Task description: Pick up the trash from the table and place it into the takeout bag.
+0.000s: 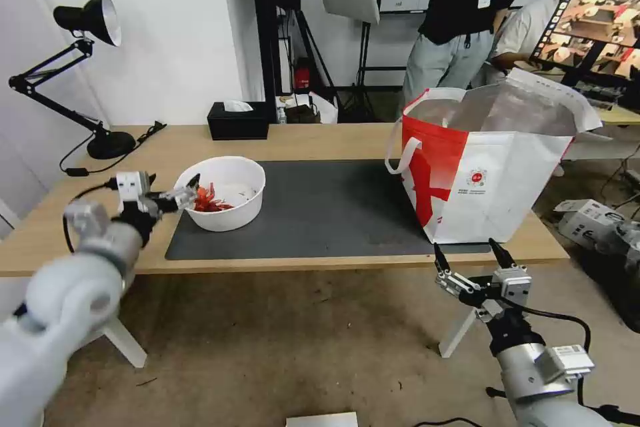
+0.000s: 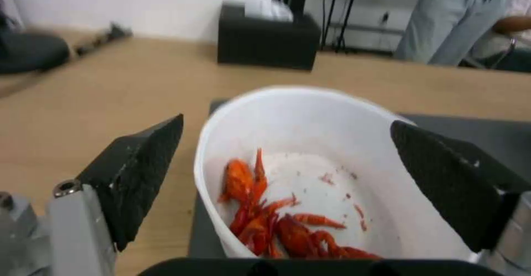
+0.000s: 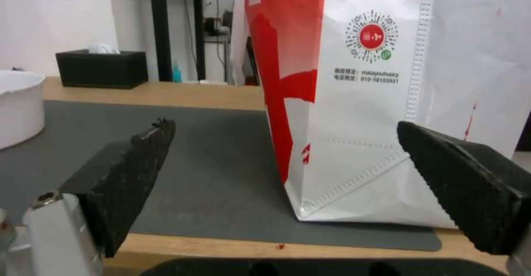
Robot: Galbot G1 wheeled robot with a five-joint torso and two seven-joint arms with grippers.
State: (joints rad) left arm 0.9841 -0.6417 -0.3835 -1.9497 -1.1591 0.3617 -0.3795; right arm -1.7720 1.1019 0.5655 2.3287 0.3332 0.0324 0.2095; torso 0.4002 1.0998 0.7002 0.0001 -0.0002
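A white round bowl (image 1: 230, 203) holding red crayfish shells (image 2: 265, 222) sits on the left end of the dark grey mat (image 1: 320, 213) on the table (image 1: 320, 140). My left gripper (image 1: 173, 181) is open at the bowl's left rim. In the left wrist view that gripper (image 2: 286, 121) has one finger outside the rim and the other over the bowl. The takeout bag (image 1: 487, 180) stands upright and open at the mat's right end. My right gripper (image 1: 465, 248) is held open above table height, just in front of the table's front edge, facing the bag (image 3: 359, 101); nothing is between its fingers (image 3: 127, 172).
A black tissue box (image 1: 237, 120) stands at the table's back edge. A black desk lamp (image 1: 110, 145) and its cable occupy the far left. A small carton (image 1: 587, 220) lies on the floor to the right. People and a monitor are behind the table.
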